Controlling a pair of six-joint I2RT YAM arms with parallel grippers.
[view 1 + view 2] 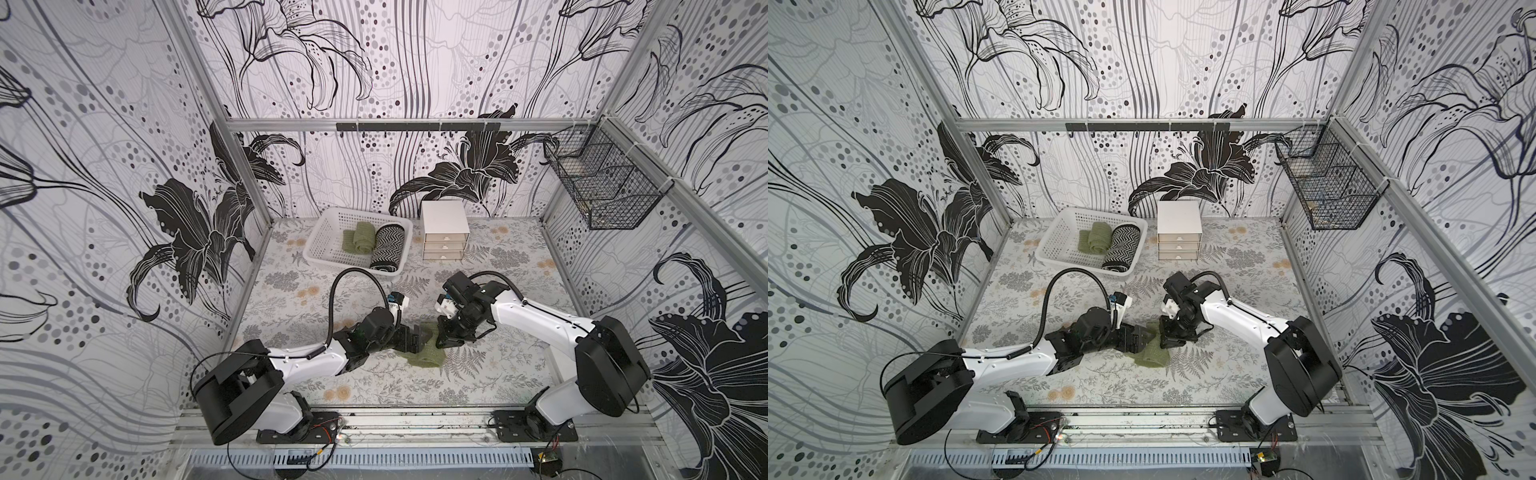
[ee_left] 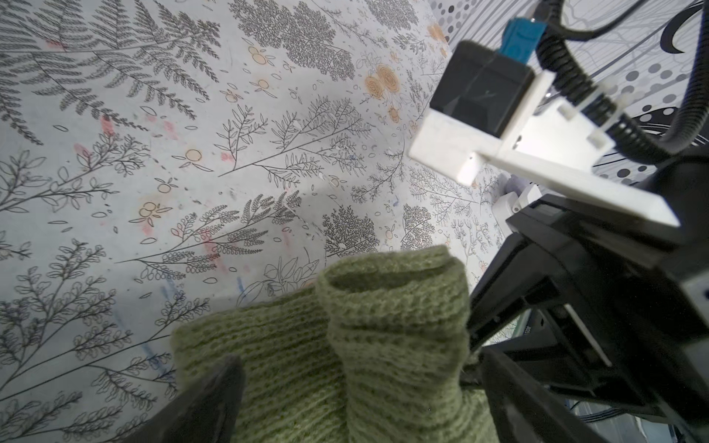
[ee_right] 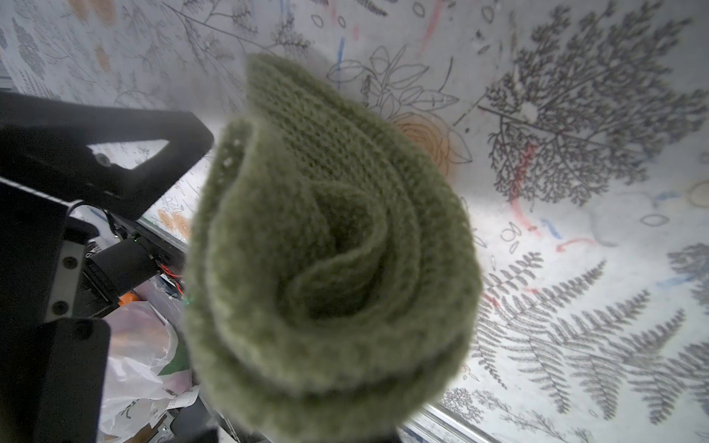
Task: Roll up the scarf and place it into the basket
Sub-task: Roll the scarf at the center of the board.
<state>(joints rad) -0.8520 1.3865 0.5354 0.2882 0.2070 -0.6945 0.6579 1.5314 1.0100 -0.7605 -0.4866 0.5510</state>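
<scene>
left gripper [image 1: 420,338]: fingers spread wide, one on each side of the green scarf [image 1: 426,356], nothing clamped. in the left wrist view one dark finger [image 2: 215,395] sits over the flat knit, and the rolled part stands up between it and the opposite finger.

right gripper [image 1: 444,337]: fingers pressed together, pinching the rolled end of the scarf. the tips are hidden behind the roll in the right wrist view, which looks straight into the spiral of layers.

the two sets of fingers face each other just apart, with the scarf between them. the rolled end is raised at the right fingers – the loose tail lies flat on the table mat [image 1: 311,316], on the arm-base side of the fingers.

well beyond the fingers, toward the back wall, is the white perforated basket [image 1: 322,239]. it holds a green roll [image 1: 358,237] and a black-and-white zigzag roll [image 1: 387,247], side by side and touching.

just beside the basket is a small white drawer unit [image 1: 444,230], all three drawers shut.

farther out, up on the side wall past the right arm, hangs a black wire basket [image 1: 602,187] – can't tell what's in it.
</scene>
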